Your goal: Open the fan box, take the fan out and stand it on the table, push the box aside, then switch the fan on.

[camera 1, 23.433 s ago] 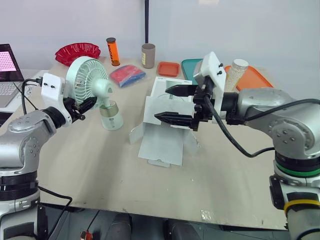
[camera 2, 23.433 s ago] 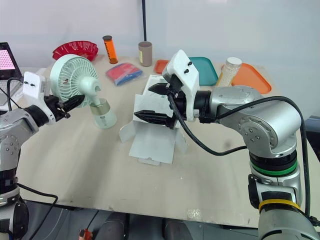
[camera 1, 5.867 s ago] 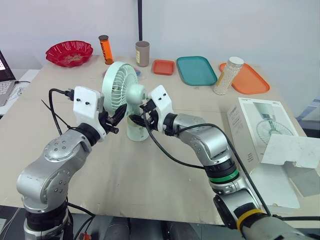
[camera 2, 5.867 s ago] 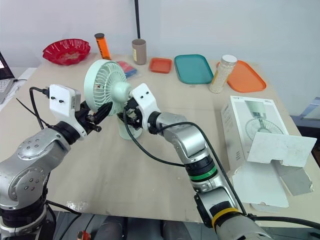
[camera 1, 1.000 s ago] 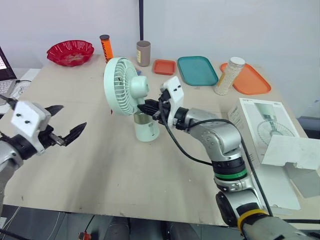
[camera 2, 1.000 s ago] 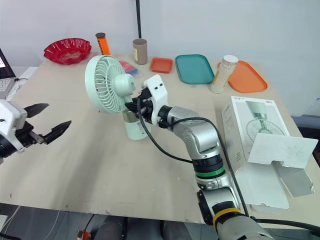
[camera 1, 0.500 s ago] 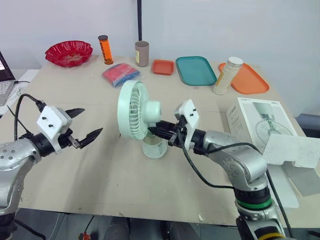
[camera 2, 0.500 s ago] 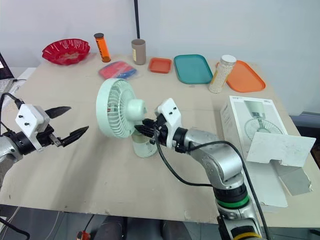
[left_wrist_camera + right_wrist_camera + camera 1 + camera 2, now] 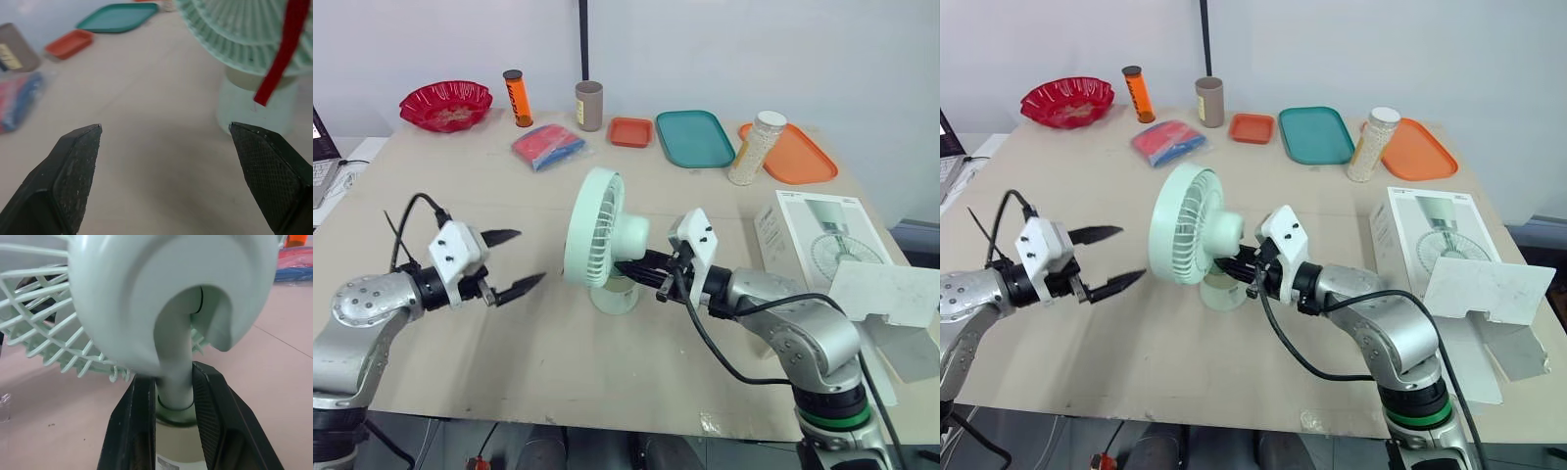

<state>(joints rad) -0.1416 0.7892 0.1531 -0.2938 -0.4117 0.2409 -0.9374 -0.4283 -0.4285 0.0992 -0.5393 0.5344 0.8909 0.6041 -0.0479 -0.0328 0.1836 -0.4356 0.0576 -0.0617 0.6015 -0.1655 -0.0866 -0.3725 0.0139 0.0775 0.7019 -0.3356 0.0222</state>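
Observation:
The mint-green fan [image 9: 604, 238] stands upright in the middle of the table, its base [image 9: 615, 297] down on the surface and its grille facing my left arm. My right gripper [image 9: 173, 382] is shut on the fan's neck from behind, one black finger [image 9: 139, 411] on each side. My left gripper [image 9: 530, 257] hovers open a short way in front of the grille, holding nothing. A red strip [image 9: 278, 54] hangs across the grille in the left wrist view. The white fan box [image 9: 820, 243] lies at the right with its flap [image 9: 891, 294] open.
Along the far edge stand a red bowl [image 9: 445, 101], an orange can [image 9: 515, 96], a tan cup [image 9: 588, 105], a red-and-blue packet [image 9: 546, 147], a small orange tray [image 9: 630, 131], a teal tray [image 9: 695, 135], a jar [image 9: 752, 147] and an orange tray [image 9: 800, 155].
My right gripper has brought the fan nearer and to the right, still gripping its neck. My open left gripper has moved right, closer to the grille.

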